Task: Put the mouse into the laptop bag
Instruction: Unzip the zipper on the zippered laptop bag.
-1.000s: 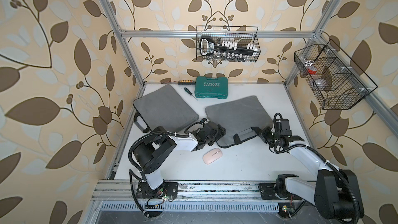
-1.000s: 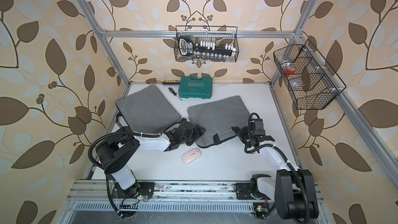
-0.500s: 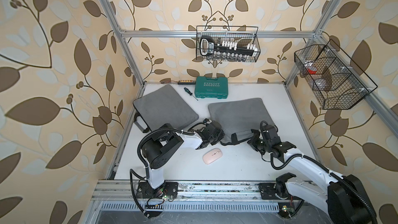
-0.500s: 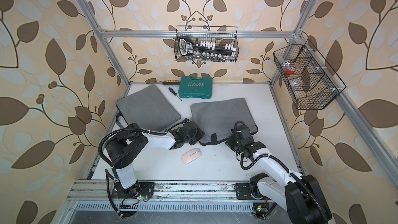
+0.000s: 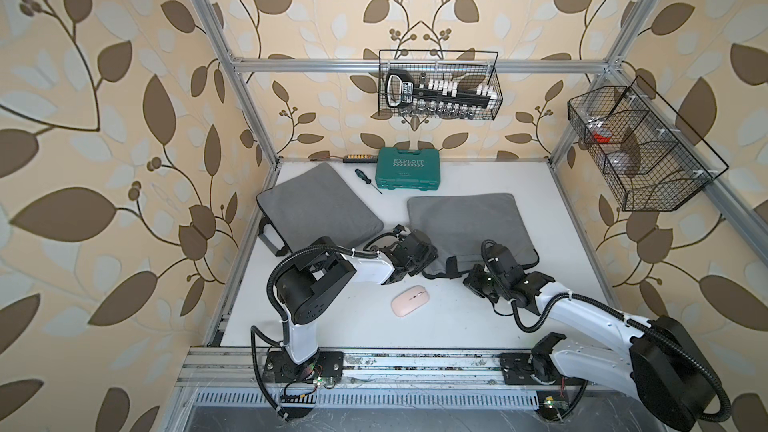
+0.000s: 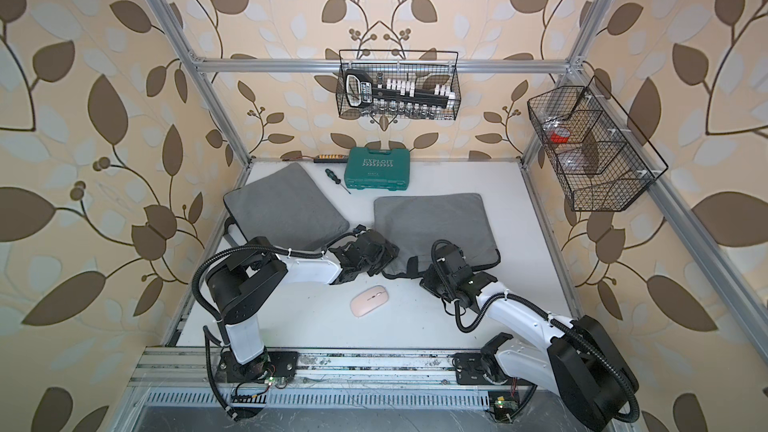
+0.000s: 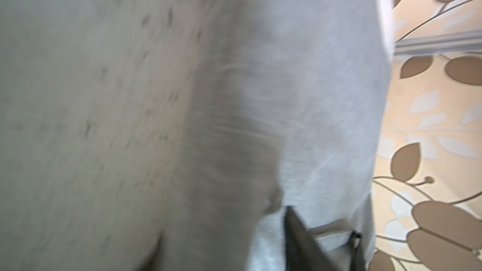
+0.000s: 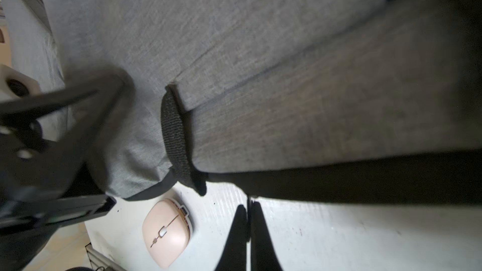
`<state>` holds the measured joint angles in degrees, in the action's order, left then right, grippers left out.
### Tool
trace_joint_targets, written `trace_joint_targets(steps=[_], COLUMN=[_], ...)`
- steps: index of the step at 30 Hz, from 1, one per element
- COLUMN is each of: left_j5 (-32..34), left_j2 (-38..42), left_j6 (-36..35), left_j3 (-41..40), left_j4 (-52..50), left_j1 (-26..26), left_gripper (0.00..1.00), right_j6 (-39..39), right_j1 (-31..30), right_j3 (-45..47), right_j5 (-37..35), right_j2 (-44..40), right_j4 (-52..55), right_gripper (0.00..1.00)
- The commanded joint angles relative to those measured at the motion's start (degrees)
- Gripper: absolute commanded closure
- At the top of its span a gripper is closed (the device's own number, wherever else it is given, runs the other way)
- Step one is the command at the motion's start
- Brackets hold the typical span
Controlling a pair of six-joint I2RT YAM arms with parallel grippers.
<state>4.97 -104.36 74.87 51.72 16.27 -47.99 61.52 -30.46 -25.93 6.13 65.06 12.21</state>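
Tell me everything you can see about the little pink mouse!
The mouse is pale pink, smooth and plastic-looking, a flat rounded oval with a whitish rim. In the right wrist view a thin line runs down its back to a small pale scroll wheel. It lies flat, top up, on the white table, just in front of the grey laptop bag, not inside it. Only the table touches it.
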Motion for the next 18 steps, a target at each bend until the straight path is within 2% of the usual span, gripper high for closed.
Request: trace_joint_targets(steps=[1, 7, 9, 11, 14, 18], left_j5=[5.8, -0.1, -1.8, -3.5, -6.8, -9.7], left_j2=[5.0, 6.5, 5.3, 3.2, -1.1, -7.2], left_j6=[-2.2, -6.6, -7.7, -8.8, -9.9, -10.0], left_j3=[-1.9, 0.1, 1.4, 3.0, 6.4, 12.2], left_j4=[-0.3, -3.4, -3.9, -3.4, -2.2, -1.5], left_j1=[0.4, 6.6, 8.3, 9.3, 10.2, 10.2], left_gripper=[0.01, 0.01, 0.01, 0.01, 0.01, 0.01], right_j6=[-1.1, -8.3, -11.6, -14.2, -16.9, -18.1], right_j1=[4.4, 28.8, 37.0, 42.6, 48.0, 48.2], right_j3=[-1.2, 1.6, 2.0, 1.8, 1.6, 1.1], right_j5=[5.3, 11.2, 15.1, 17.0, 21.2, 23.3], right_j2=[-1.3, -9.3, -10.3, -9.2, -5.1, -0.5], right_j4=[-2.6, 2.4, 3.0, 3.9, 2.9, 0.9], right_gripper=[1.0, 1.0, 1.0, 1.0, 1.0, 1.0])
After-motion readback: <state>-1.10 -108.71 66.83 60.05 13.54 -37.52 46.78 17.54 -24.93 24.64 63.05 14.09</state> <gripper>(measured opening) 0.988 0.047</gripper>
